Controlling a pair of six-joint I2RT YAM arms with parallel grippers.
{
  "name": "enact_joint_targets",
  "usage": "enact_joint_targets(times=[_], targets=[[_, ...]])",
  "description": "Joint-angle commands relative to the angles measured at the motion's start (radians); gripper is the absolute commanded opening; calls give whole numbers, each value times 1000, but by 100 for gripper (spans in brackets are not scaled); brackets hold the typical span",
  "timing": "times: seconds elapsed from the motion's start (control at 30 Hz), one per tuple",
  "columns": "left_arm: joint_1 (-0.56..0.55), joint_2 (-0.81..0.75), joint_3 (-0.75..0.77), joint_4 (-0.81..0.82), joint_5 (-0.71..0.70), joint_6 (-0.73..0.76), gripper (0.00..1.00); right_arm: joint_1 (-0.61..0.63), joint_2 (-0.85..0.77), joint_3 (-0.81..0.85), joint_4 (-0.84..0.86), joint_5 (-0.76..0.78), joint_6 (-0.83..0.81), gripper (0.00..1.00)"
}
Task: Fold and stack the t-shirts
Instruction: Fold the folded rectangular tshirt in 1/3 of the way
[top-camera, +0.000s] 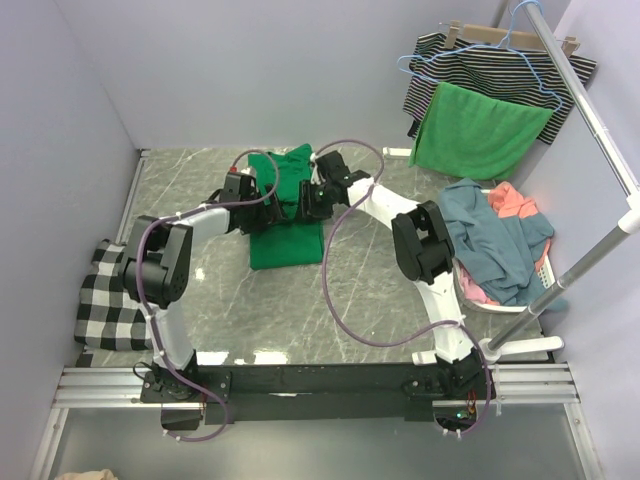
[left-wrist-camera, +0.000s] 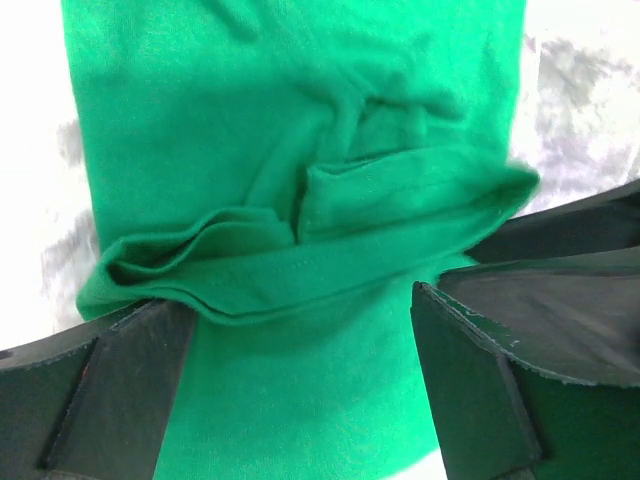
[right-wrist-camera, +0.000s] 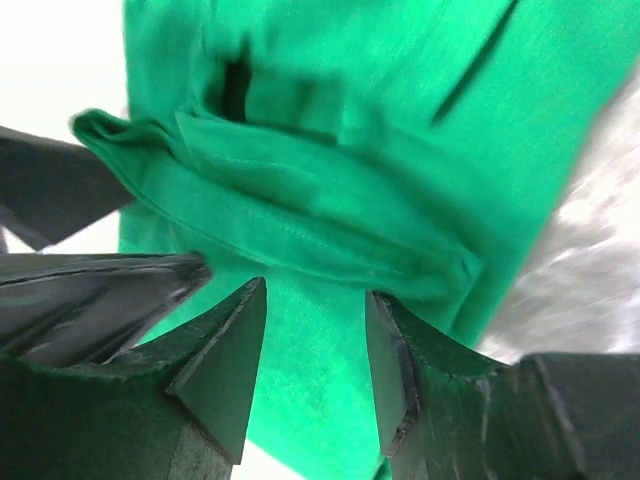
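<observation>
A white basket (top-camera: 546, 268) sits at 3 o'clock on the table (top-camera: 380, 300). A dusty blue t-shirt (top-camera: 492, 238) is heaped loosely in it, spilling over the rim, with a coral t-shirt (top-camera: 514, 200) bunched at the basket's 12 o'clock side and showing again at its 7 o'clock edge.

The emerald green t-shirt (top-camera: 286, 235) lies at the table's centre. It is folded into a narrow strip running from 12 to 6 o'clock. Its 12 o'clock end is rumpled and thick, while its 6 o'clock end is flat and square. Close up, a doubled, stitched hem (left-wrist-camera: 330, 255) forms a soft ridge across the strip.

The left tool (top-camera: 266, 194) is over the shirt's 9 o'clock side, its fingers spread wide with the ridge lying across the gap. The right tool (top-camera: 309, 198) is over the 3 o'clock side. Its fingers (right-wrist-camera: 225, 360) are partly apart and pinch nothing, and green cloth shows between them.
</observation>
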Motion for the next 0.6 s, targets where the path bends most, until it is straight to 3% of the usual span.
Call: enact_joint_targets(times=[0.0,0.27,0.4,0.57], targets=[[5,63,71,55,-52,46,93,-31,39,96,-8,17,-13,52],[32,158,165,144,-75,72,95,-74,111,195,-20,29,0,52],[37,141,202,141,-41,51,96,-88,76,142,3,55,-3,54],[72,135,318,-91,-63,-12,98,-97,-5,42,20,103,-19,55]])
